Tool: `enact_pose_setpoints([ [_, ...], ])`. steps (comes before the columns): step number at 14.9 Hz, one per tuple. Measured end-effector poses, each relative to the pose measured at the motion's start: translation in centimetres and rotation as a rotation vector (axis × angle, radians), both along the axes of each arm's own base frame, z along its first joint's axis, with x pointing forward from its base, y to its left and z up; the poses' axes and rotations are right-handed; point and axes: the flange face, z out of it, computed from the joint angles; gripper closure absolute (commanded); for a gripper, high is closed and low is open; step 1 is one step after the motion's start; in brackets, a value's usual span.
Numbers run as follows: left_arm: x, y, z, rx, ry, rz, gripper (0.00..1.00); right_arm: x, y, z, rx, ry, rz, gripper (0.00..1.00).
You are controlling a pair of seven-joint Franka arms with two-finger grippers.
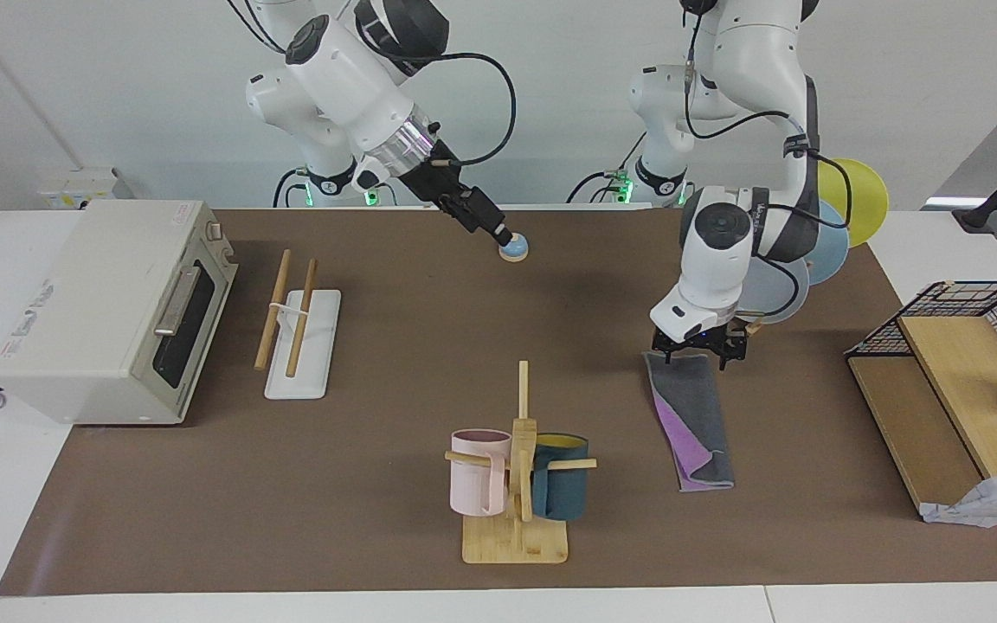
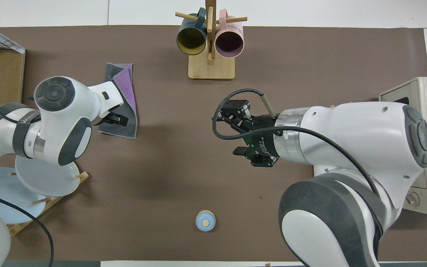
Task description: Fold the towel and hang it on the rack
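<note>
Left gripper (image 1: 696, 349) hangs released over towel's (image 1: 694, 421) top edge, lower right of frame, rack (image 1: 299, 333) at mid-left; fold could spring apart w/ nothing pinning it.

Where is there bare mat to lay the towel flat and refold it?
The widest bare patch is mid-table, bordered by the towel, mug tree, rack and the small blue lid. It is crowded at the left gripper, over the towel's near edge, beside the plate stand and wire basket.
</note>
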Motion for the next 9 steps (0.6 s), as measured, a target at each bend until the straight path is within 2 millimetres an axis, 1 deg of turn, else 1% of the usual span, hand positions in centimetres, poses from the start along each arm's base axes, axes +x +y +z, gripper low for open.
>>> enact_pose_setpoints([
  [2,1.1,2.8,0.7,-0.073,0.006,0.039,0.00,0.0,0.0,0.0,0.003,0.001,-0.002,0.00],
  [3,1.4,4.1,0.7,-0.101,0.008,0.060,0.00,0.0,0.0,0.0,0.003,0.001,-0.002,0.00],
  [4,1.7,4.9,0.4,-0.127,0.008,0.073,0.00,0.0,0.0,0.0,0.003,0.001,-0.002,0.00],
  [5,2.0,5.2,-0.3,-0.146,0.008,0.079,0.00,0.0,0.0,0.0,0.002,0.002,-0.002,0.00],
  [6,2.2,5.3,-1.3,-0.160,0.011,0.084,0.03,0.0,0.0,-0.1,0.002,0.002,-0.002,0.00],
  [7,2.3,5.2,-2.4,-0.175,0.019,0.094,0.04,0.0,0.0,-0.1,0.002,0.002,-0.002,0.00],
  [9,2.8,5.0,-4.2,-0.192,0.032,0.091,0.12,0.0,0.0,-0.1,0.002,0.002,-0.002,0.00],
])
